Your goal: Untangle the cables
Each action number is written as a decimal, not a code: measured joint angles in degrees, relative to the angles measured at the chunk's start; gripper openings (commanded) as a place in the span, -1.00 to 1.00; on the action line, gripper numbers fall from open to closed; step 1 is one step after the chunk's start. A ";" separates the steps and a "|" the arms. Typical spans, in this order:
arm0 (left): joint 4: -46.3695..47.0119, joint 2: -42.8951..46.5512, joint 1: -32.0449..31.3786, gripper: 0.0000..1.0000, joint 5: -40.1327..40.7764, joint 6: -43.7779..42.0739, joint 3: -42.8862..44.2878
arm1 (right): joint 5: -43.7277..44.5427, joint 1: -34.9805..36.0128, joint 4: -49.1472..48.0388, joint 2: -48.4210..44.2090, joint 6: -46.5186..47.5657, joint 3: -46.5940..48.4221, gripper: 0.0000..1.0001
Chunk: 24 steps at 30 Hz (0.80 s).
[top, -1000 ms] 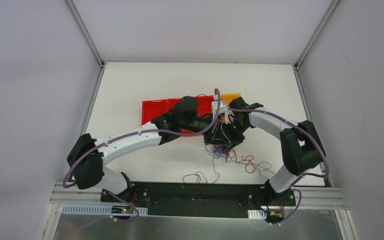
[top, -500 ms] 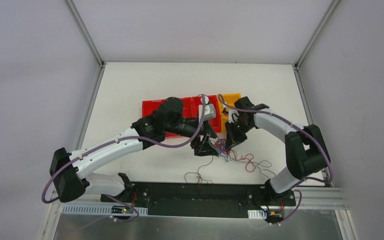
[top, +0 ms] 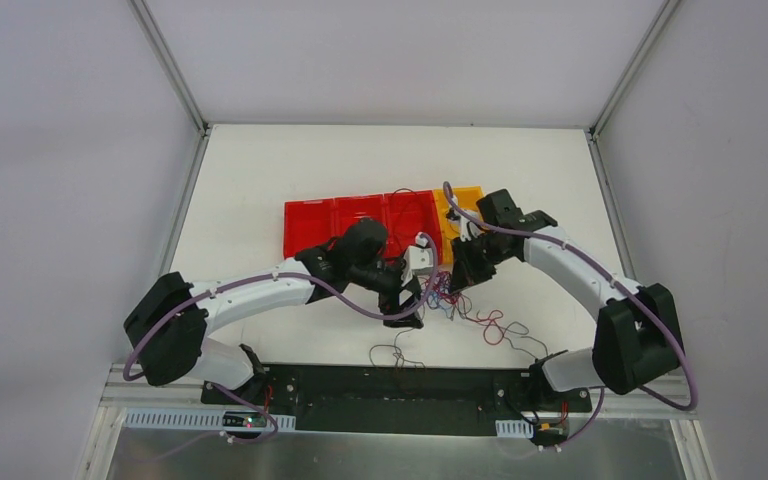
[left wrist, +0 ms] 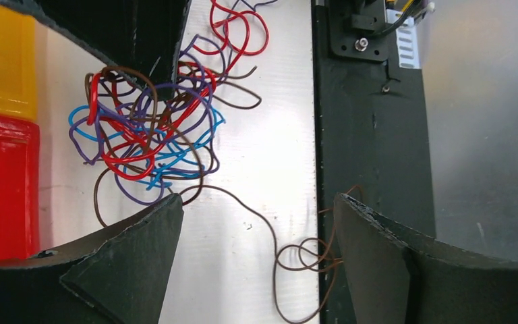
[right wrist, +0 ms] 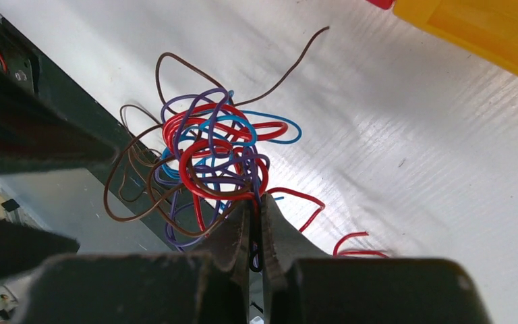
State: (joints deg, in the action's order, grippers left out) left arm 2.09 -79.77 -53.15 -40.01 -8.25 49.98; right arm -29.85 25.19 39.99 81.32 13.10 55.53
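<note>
The cables [top: 446, 291] are a small clump of thin red, blue, purple and brown wires between my two grippers, just in front of the bins. My right gripper [right wrist: 255, 202] is shut on strands at the clump's [right wrist: 209, 152] near edge and holds it a little above the table. My left gripper [left wrist: 257, 202] stands open beside the tangle [left wrist: 145, 135], with only bare table and a loose brown wire [left wrist: 290, 250] between its fingers. From above, the left gripper [top: 405, 305] is left of the clump and the right gripper [top: 457, 278] is just right of it.
Red bins [top: 350, 215] and a yellow bin [top: 463, 198] stand in a row behind the tangle. Loose red loops [top: 497, 326] and a brown wire [top: 395, 353] trail toward the black base rail [top: 400, 385] at the near edge.
My left gripper has opened, let go of the tangle and drawn back toward the near side. My right gripper has shut on the clump, and its arm has swung out to the right.
</note>
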 measured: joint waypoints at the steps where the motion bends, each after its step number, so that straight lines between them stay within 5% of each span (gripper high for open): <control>1: 0.50 0.00 0.02 0.62 0.00 -0.92 -0.39 | 0.17 0.20 -0.11 -0.83 0.11 -0.15 -1.00; 11: 1.66 2.14 0.00 0.56 -0.07 -12.63 -2.64 | 5.79 3.85 -1.99 -12.15 3.65 -3.21 -1.00; 19: 1.95 2.45 -1.09 0.16 -0.26 -16.09 -2.51 | 11.17 6.78 -5.03 -16.87 4.74 -3.91 -1.00; 24: 2.12 1.20 -2.05 0.12 -0.46 -17.07 -1.77 | 12.72 6.93 -5.40 -16.87 4.94 -3.91 -1.00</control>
State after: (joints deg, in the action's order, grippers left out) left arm 4.21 -78.56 -55.20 -40.47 -25.32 48.21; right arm -17.12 32.12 34.59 64.45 18.04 51.62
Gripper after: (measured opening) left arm 0.566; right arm 0.036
